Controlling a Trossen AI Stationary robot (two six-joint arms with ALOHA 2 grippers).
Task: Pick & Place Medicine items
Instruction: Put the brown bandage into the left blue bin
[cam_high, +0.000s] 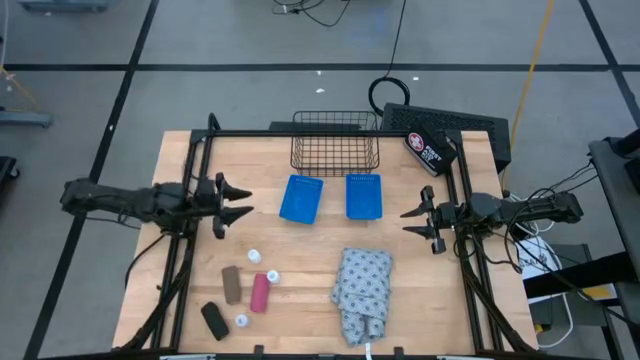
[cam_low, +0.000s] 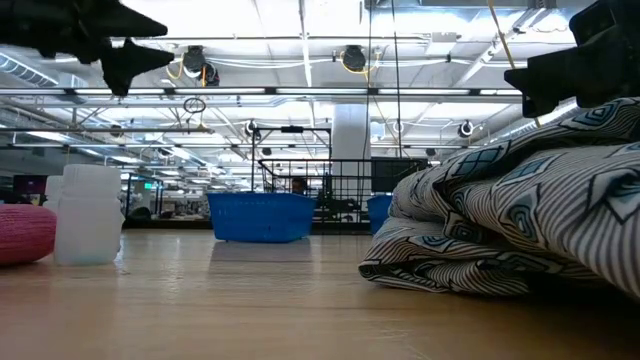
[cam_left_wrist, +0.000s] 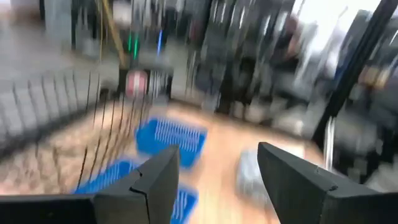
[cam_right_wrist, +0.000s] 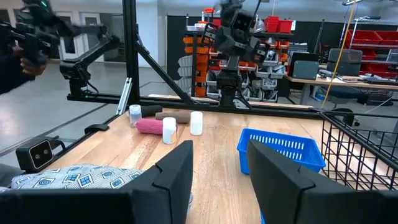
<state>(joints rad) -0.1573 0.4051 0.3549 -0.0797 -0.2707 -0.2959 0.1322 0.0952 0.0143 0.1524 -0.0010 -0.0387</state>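
High view looks straight down; low view skims the table (cam_low: 300, 300); each wrist view faces forward past its pincer. All share blue baskets (cam_high: 301, 198).

baskets (cam_high: 301, 198) centre, before wire basket (cam_high: 335, 140) | bottles (cam_high: 255, 257) front-left | cloth (cam_high: 362, 292) front-right

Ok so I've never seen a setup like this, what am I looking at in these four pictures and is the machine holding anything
It is a robot with two dark arms at a wooden table. One picture looks straight down, one sits level with the tabletop, and two come from cameras on the wrists. The left gripper and right gripper both hover open and empty. On the table lie two blue plastic baskets, a black wire basket, a folded grey-blue patterned cloth and a black pouch with a red-white label. The medicine items are three tiny white round bottles and brown, pink and black oblong pieces.
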